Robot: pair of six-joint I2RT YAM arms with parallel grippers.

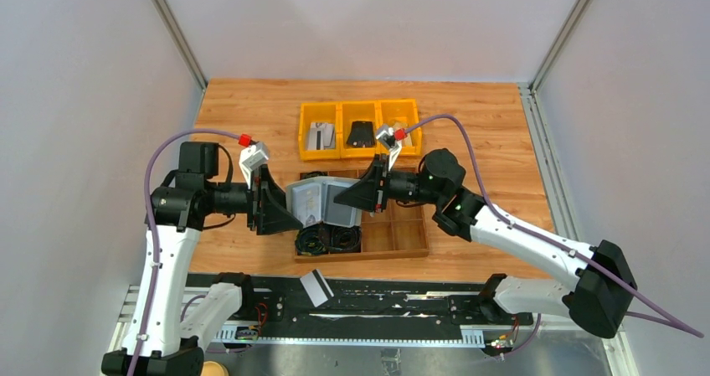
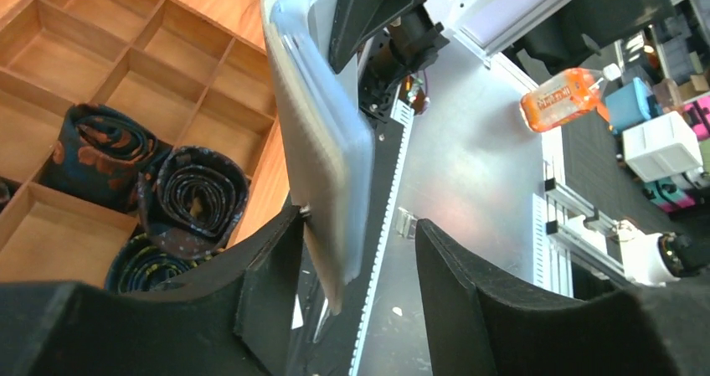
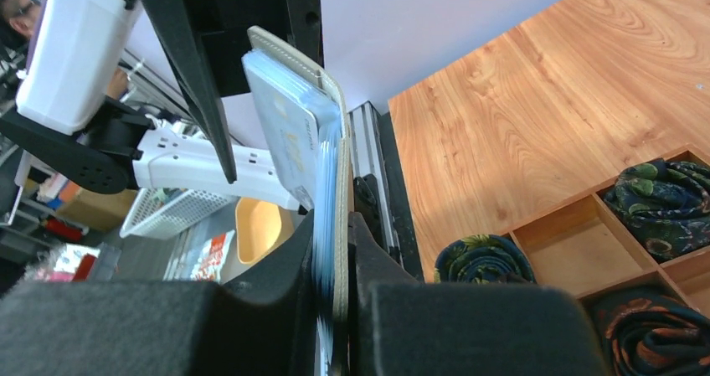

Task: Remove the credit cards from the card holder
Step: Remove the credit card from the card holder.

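Note:
The grey card holder (image 1: 322,202) hangs open in the air between my two grippers, above the wooden tray. My right gripper (image 1: 342,200) is shut on its right half; in the right wrist view the jaws (image 3: 335,225) clamp the holder (image 3: 339,133), with credit cards (image 3: 289,137) showing in its sleeves. My left gripper (image 1: 295,219) is open around the holder's left edge; in the left wrist view the holder (image 2: 322,141) hangs between the spread fingers (image 2: 360,242), close to the left one. One card with a dark stripe (image 1: 316,286) lies on the black front rail.
A wooden compartment tray (image 1: 393,234) holds rolled ties (image 1: 326,240) under the holder. Three yellow bins (image 1: 381,108) stand behind it; the left one holds pale cards (image 1: 321,136), the middle one a black item (image 1: 361,133). Grey walls close in both sides.

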